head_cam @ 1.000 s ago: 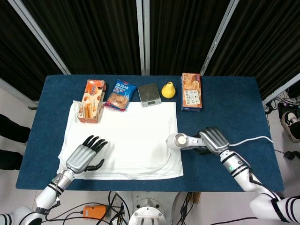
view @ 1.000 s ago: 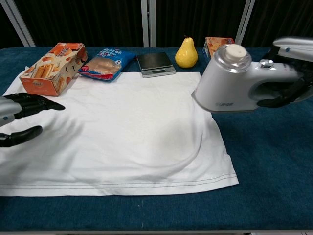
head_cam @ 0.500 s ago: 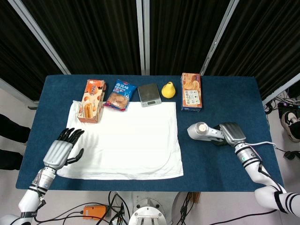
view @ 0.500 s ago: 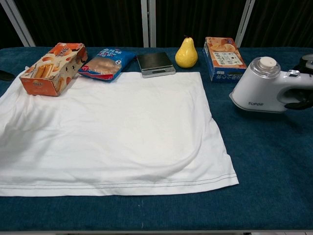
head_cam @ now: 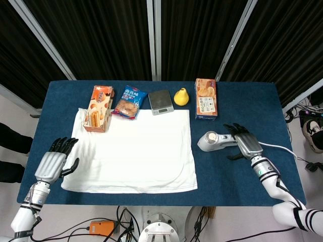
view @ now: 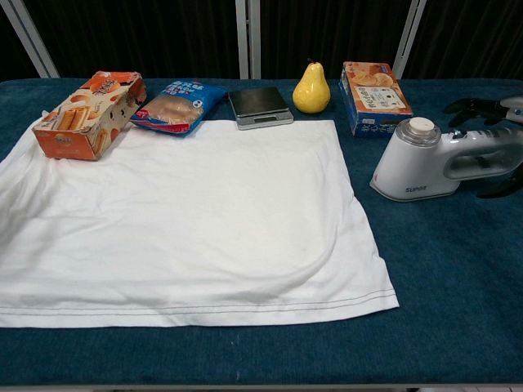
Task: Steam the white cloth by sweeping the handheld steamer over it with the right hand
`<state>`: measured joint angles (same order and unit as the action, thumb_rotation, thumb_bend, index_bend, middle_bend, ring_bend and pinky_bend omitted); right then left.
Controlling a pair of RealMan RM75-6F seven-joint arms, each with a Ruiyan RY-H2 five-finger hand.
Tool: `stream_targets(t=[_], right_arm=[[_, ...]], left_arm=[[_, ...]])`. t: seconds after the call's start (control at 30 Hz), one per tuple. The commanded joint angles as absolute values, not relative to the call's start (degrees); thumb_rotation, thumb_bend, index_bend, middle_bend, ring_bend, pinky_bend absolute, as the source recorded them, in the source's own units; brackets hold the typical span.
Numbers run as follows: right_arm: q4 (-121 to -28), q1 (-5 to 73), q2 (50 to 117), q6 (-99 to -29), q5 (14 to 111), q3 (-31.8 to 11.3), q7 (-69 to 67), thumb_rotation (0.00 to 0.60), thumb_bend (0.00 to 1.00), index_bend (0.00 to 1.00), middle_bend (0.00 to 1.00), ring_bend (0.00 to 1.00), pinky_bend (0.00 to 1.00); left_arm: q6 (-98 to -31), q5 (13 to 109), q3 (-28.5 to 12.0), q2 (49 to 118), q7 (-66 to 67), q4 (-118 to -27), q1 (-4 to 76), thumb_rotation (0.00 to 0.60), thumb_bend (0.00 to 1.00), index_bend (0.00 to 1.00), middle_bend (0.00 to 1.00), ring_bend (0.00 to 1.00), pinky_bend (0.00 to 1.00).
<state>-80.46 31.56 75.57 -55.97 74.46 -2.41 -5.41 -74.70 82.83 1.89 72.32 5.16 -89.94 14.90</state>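
Steamer (view: 431,158) sits on the desk (head_cam: 242,111) just right of the white cloth (head_cam: 133,151). My right hand (head_cam: 244,142) rests at its handle, fingers spread, released. My left hand (head_cam: 52,162) open off the cloth's left edge.

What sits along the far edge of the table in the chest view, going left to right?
Orange biscuit box → blue snack bag → kitchen scale → pear → cracker box.

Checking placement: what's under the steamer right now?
The steamer stands on the bare blue table, right of the white cloth and clear of it. Its base hides the contact patch. The right hand is at its handle, fingers spread.
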Motion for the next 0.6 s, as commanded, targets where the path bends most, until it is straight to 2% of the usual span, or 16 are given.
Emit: stream_targets(t=[0.03, 0.33, 0.47, 0.6], right_arm=[[-82.38, 30.52, 73.69, -58.01, 74.88, -2.95, -4.55, 0.6, 0.16, 0.0, 0.1, 0.0, 0.08], [-91.21, 22.04, 63.09, -75.82, 79.46, -3.98, 0.38, 0.6, 0.16, 0.0, 0.09, 0.0, 0.08], [-93.84, 16.3, 58.17, -83.8, 82.18, -2.94, -2.6, 0.6, 0.16, 0.0, 0.09, 0.0, 0.1], [-93.61, 11.18, 56.21, -89.64, 84.06, -1.48, -6.24, 0.6, 0.16, 0.0, 0.09, 0.0, 0.1]], left_arm=[[-75.31, 82.41, 1.6, 71.6, 4.69, -89.84, 14.3, 0.0, 0.34, 0.06, 0.08, 0.0, 0.0], [-79.57, 79.65, 0.33, 66.67, 0.2, -89.13, 10.3, 0.0, 0.34, 0.06, 0.08, 0.0, 0.0], [-83.23, 79.24, -0.12, 65.33, -3.34, -87.8, 7.41, 0.0, 0.34, 0.06, 0.08, 0.0, 0.0], [-87.1, 79.98, 0.1, 65.04, -6.26, -86.72, 4.42, 0.0, 0.34, 0.06, 0.08, 0.0, 0.0]])
